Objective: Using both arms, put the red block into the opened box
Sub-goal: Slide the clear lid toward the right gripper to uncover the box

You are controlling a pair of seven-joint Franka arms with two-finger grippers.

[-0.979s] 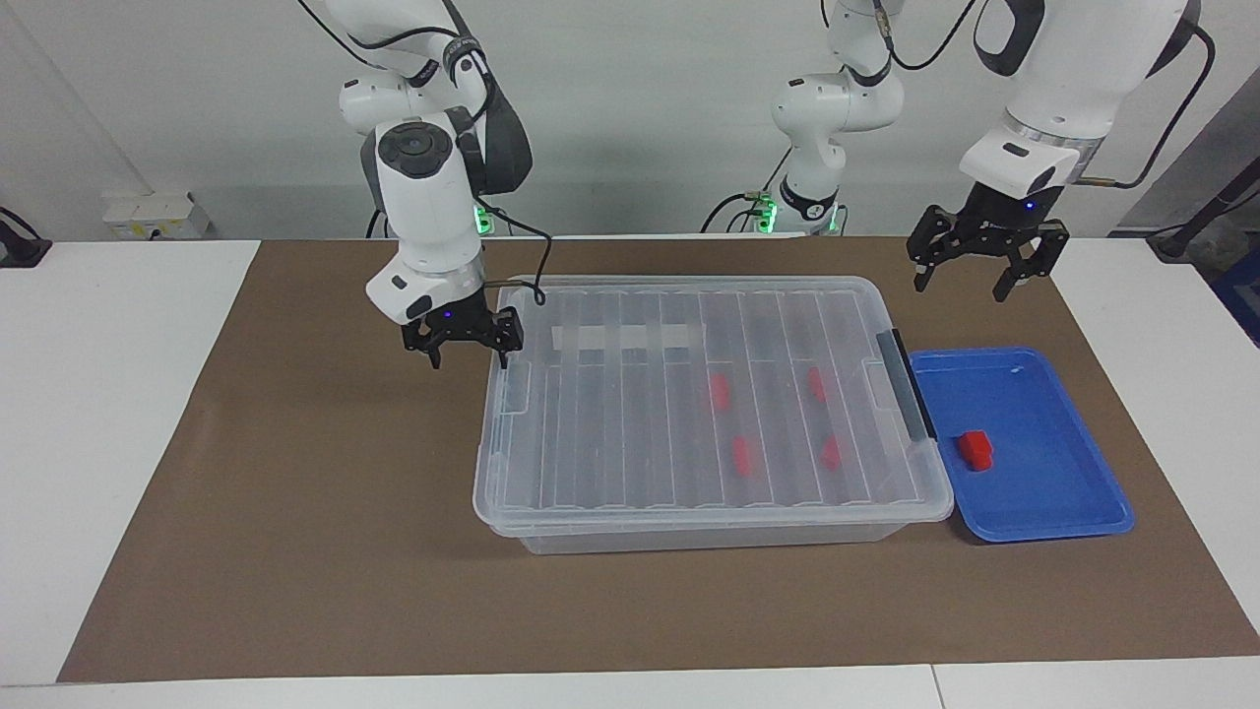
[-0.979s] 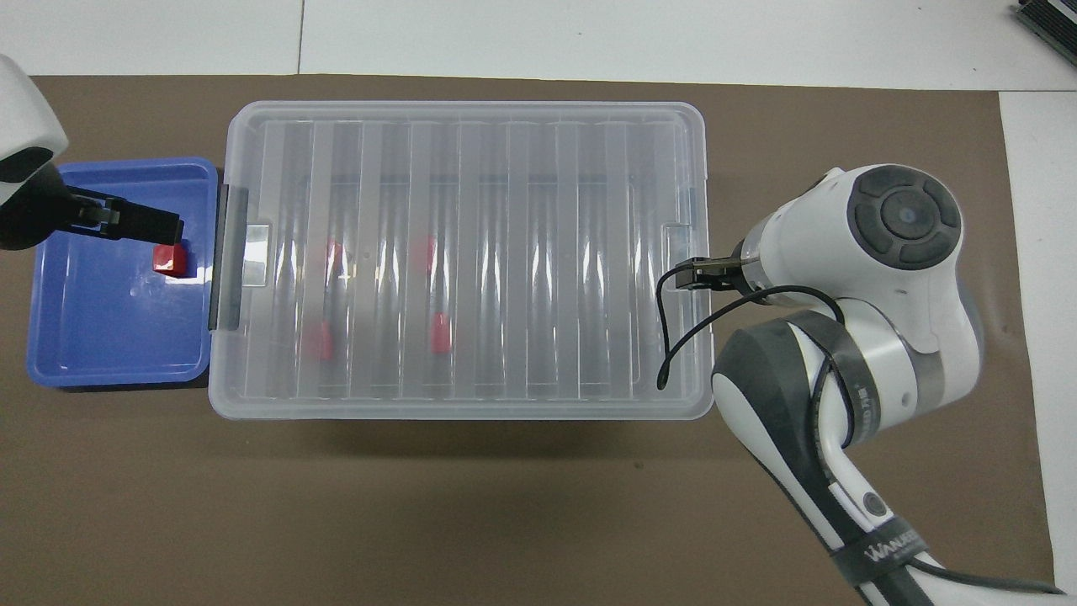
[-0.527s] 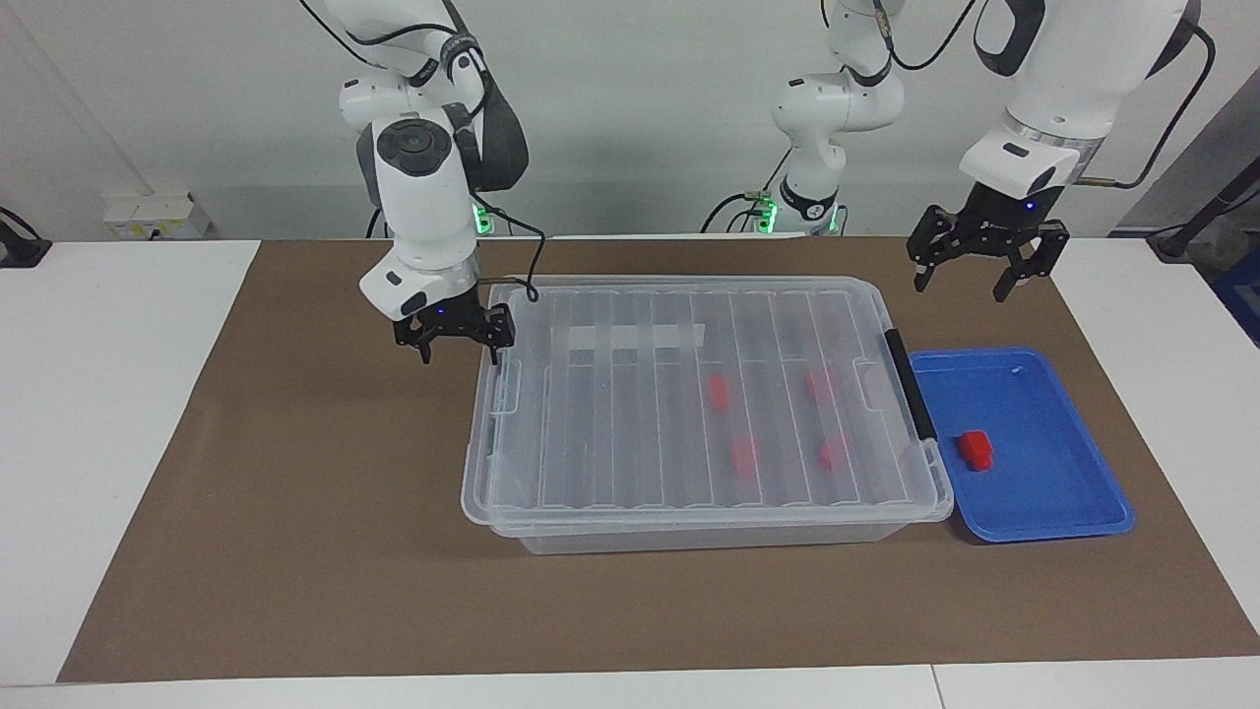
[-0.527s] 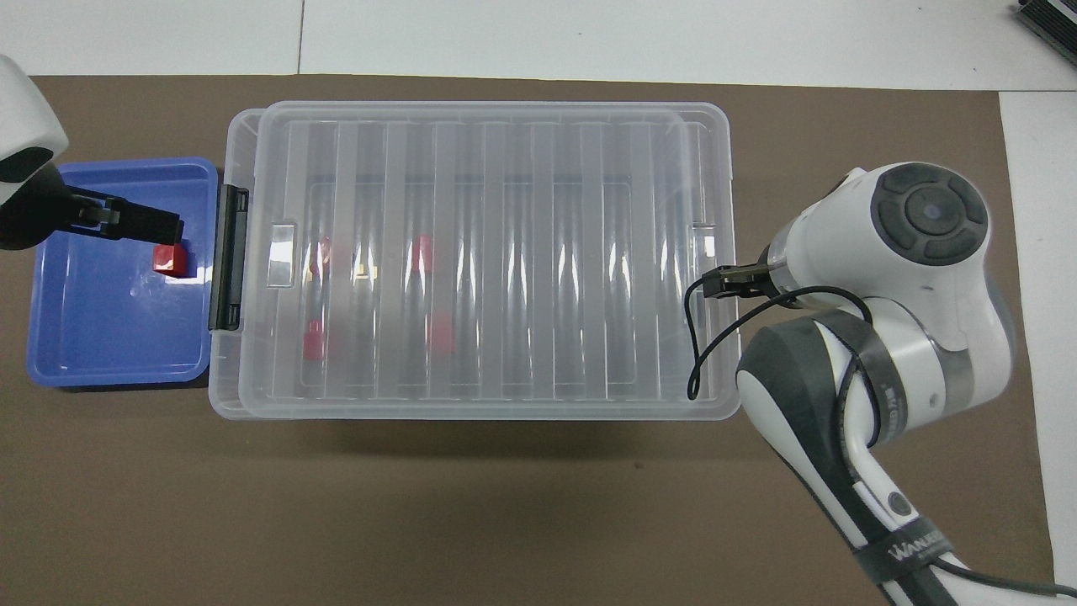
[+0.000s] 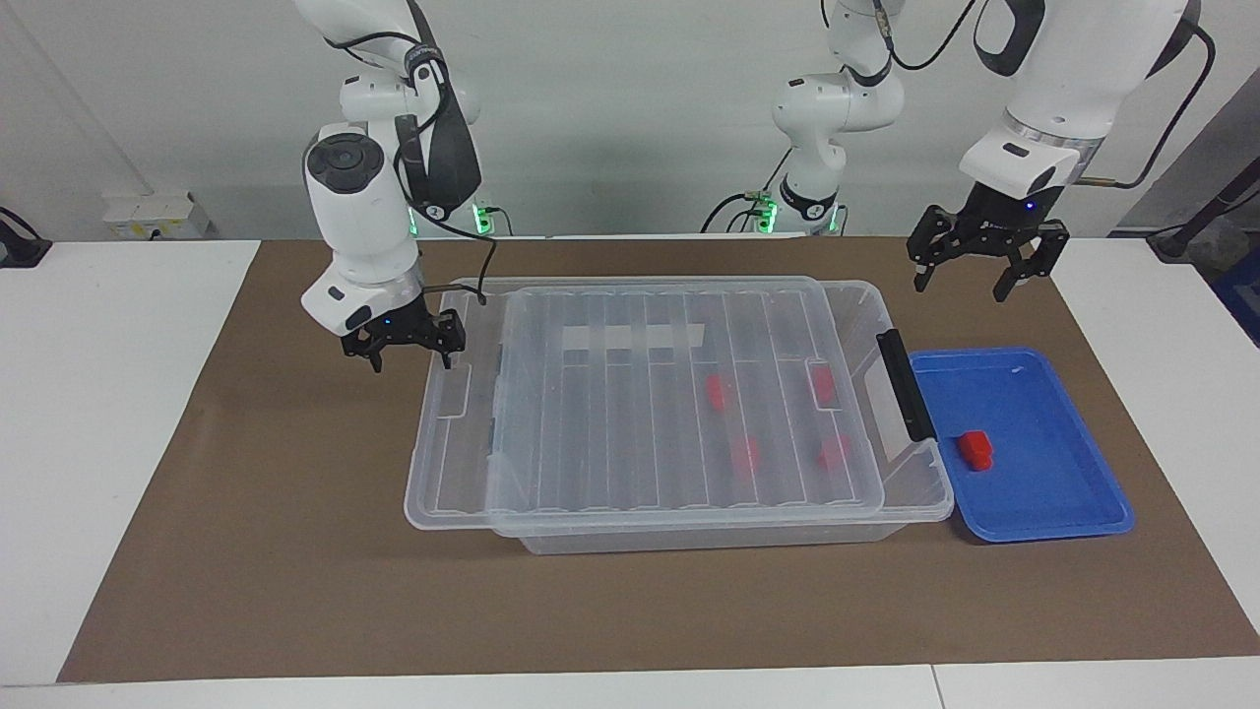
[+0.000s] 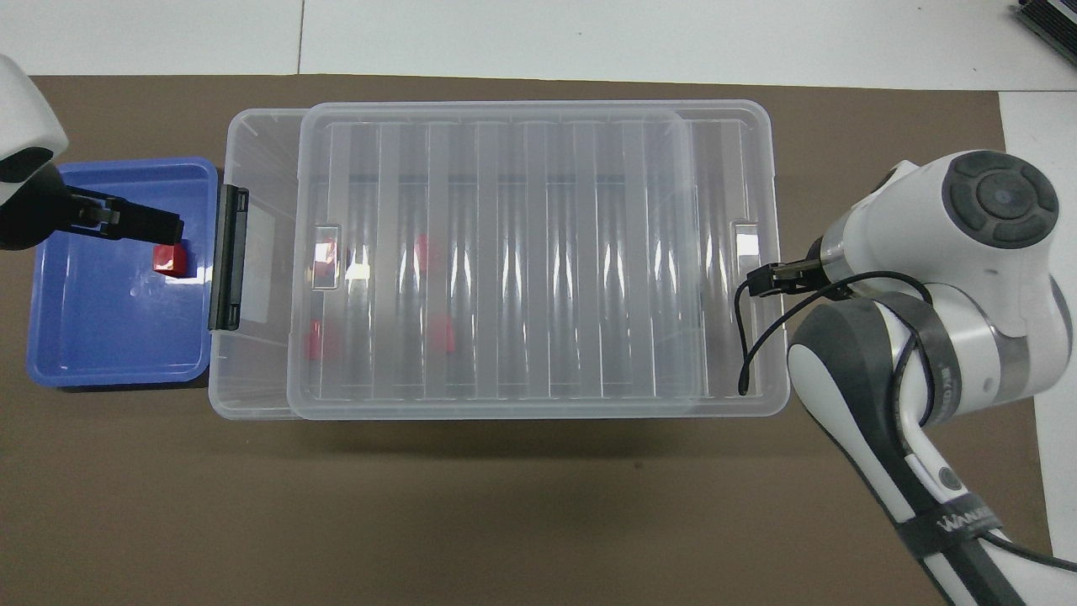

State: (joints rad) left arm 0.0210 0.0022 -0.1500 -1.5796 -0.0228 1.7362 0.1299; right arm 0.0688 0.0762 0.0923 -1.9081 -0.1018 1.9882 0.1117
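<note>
On blue tray [image 5: 1043, 492], red block [image 5: 976, 449].

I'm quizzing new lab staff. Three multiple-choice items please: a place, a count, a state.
1. The red block outside the box lies: A on the lid; B in the blue tray; C on the mat.
2. Through the lid, how many other red blocks show? A two; B four; C six.
3. The lid is: A fully seated; B offset toward the right arm's end; C off on the table.
Key: B, it sits on the tray's floor; B, four show inside; B, the box's end by the tray is uncovered.
</note>
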